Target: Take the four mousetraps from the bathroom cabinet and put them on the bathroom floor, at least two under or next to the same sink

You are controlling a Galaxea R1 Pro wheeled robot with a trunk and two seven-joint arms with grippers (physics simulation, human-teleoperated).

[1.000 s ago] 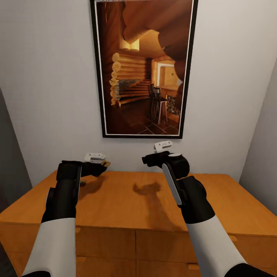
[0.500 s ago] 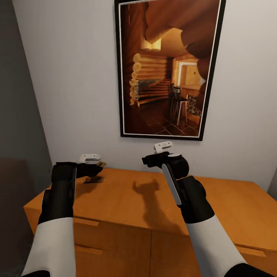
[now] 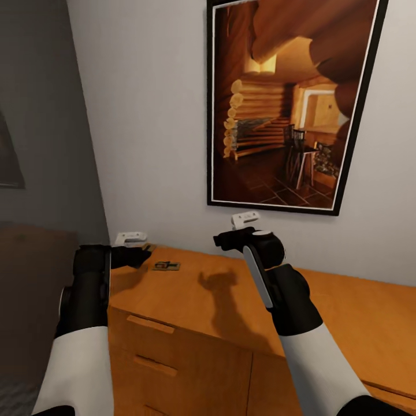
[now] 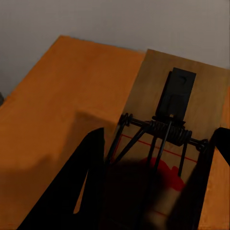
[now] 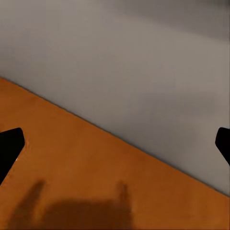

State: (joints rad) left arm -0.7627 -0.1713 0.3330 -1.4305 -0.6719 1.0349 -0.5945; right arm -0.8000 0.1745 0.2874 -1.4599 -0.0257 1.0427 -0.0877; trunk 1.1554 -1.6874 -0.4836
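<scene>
A mousetrap (image 4: 177,96), a tan wooden slab with a dark spring and bar, is held between the fingers of my left gripper (image 4: 153,143). In the head view the left gripper (image 3: 141,251) hovers over the left end of an orange dresser, with a tan edge of the mousetrap (image 3: 148,247) showing at its tip. A second small flat tan slab with a dark part (image 3: 166,266) lies on the dresser top just right of it. My right gripper (image 3: 222,238) is open and empty above the dresser's middle; its fingertips (image 5: 9,143) stand wide apart. The dresser is the cabinet; the sink is out of view.
The orange wooden dresser (image 3: 346,312) with drawer fronts (image 3: 150,323) stands against a pale wall. A large framed picture of a log interior (image 3: 283,110) hangs above it. A darker grey wall (image 3: 40,115) meets it at the left.
The whole view has swung left: picture and dresser shifted right, and the dark wall came in at left. Both arms keep their pose, the left still shut on the mousetrap.
</scene>
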